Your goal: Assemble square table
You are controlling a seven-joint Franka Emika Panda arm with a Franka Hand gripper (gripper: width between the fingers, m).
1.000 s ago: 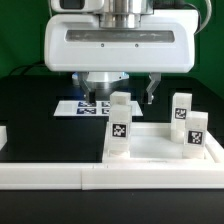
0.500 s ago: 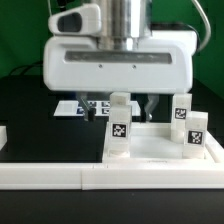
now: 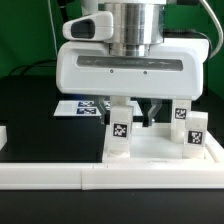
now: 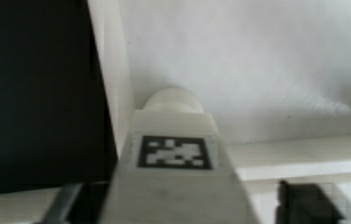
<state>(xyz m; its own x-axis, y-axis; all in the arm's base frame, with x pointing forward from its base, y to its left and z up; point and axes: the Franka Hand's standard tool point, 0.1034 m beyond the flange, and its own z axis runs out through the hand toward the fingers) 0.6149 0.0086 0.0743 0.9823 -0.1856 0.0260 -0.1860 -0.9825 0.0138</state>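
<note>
Black tabletop (image 3: 30, 110) fills the scene, with the long low white rail (image 3: 60, 176) along its near edge and the marker board (image 3: 72, 106) lying flat farther back, behind the square table panel (image 3: 160, 148). On that panel stand four white tagged legs: one (image 3: 120, 131) at the near-left corner, another behind it, two others (image 3: 181, 112) (image 3: 196, 134) toward the exterior view's right. Above the panel hangs the arm's wide white wrist housing (image 3: 128, 70), and below it the gripper (image 3: 128, 108) is spread, its dark fingers (image 3: 151, 109) straddling the top of the corner leg (image 4: 172, 150) without visibly pinching it.
</note>
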